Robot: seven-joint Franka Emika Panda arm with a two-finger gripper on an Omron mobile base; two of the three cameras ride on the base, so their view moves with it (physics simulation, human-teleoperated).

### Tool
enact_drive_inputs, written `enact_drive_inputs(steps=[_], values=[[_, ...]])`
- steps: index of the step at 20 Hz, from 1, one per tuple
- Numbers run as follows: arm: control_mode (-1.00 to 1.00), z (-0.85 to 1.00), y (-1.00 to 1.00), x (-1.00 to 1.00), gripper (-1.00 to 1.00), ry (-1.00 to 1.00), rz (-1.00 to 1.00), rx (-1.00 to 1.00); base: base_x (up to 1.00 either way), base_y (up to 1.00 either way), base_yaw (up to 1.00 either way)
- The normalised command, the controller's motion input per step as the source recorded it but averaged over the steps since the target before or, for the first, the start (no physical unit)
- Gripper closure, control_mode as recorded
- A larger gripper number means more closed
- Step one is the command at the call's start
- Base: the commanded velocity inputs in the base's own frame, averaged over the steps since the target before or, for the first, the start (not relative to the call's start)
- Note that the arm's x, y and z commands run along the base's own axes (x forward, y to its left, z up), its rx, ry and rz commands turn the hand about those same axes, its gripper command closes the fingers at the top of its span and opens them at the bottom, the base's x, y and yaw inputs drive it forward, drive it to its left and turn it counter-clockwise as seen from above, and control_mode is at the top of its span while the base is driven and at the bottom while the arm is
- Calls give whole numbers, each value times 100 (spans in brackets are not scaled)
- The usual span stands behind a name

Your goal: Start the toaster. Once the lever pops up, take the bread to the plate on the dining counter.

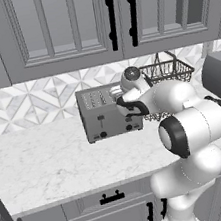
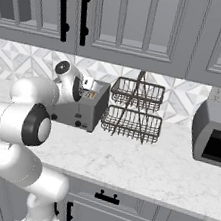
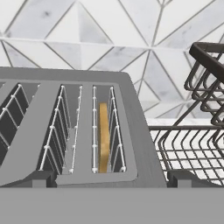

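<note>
- The boxy brushed-grey metal four-slot toaster (image 1: 103,114) stands on the white marble counter (image 1: 50,167) at the centre of the left base view, backed against the pale triangle-patterned tile wall (image 1: 30,100).
- In the hand view its top (image 3: 65,131) fills the left and middle of the frame, and the thin golden-tan slice of bread (image 3: 103,135) stands on edge in the rightmost slot, its long edge running from the frame's bottom toward its top.
- The two-finger gripper (image 1: 118,98) hovers over the toaster's right end, its fingers spread wide and holding nothing; the bread lies just ahead of and below it.
- The coming move, as I judge it, turns on the black lever (image 1: 101,118) on the bread's side of the front face: it is already down, so the hand must wait above the toaster for it to pop up, then take the bread.
- A dark two-tier wire basket rack (image 2: 132,111) stands just beside the toaster, at the right of the hand view.
- A larger plain grey box appliance (image 2: 215,134) sits well apart at the far right of the right base view.
</note>
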Motion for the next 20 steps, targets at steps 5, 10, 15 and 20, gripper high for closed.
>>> enact_drive_inputs(steps=[5, 10, 15, 20], values=[[-100, 0, 0, 0, -100, 0, 0, 0, 0, 0, 0], [-100, 0, 0, 0, -100, 0, 0, 0, 0, 0, 0], [-100, 0, 0, 0, -100, 0, 0, 0, 0, 0, 0], [-100, 0, 0, 0, -100, 0, 0, 0, 0, 0, 0]])
